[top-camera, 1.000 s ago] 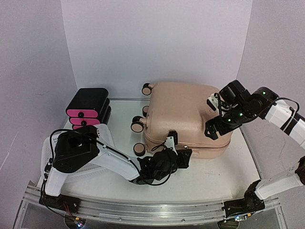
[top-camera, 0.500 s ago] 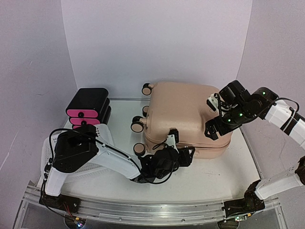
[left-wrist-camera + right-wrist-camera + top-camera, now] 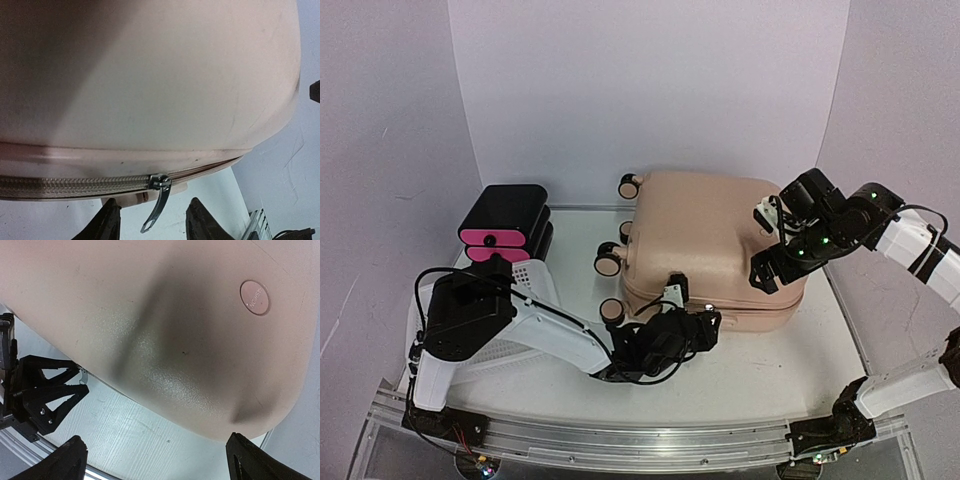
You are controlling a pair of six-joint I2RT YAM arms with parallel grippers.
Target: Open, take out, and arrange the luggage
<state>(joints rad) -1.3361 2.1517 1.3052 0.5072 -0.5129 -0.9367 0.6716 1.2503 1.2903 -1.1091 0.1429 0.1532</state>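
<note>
The peach-pink luggage [image 3: 700, 240] lies flat on the table, lid down, wheels [image 3: 610, 262] to the left. My left gripper [image 3: 702, 326] is at its near side, open. In the left wrist view its black fingers [image 3: 106, 222] stand either side of the metal zipper pull [image 3: 157, 207], which dangles free from the slider [image 3: 160, 182]. The zip is meshed left of the slider and parted to its right. My right gripper [image 3: 761, 246] hovers wide open over the luggage's right corner [image 3: 175, 305], holding nothing.
A black-and-pink drawer box [image 3: 505, 225] stands at the back left. A white mesh basket [image 3: 525, 285] lies under my left arm. White walls close in behind and on both sides. My left gripper [image 3: 45, 395] shows in the right wrist view.
My left gripper's jaws have spread apart and let go of the zipper pull, which now hangs loose. The right arm and the luggage have not moved.
</note>
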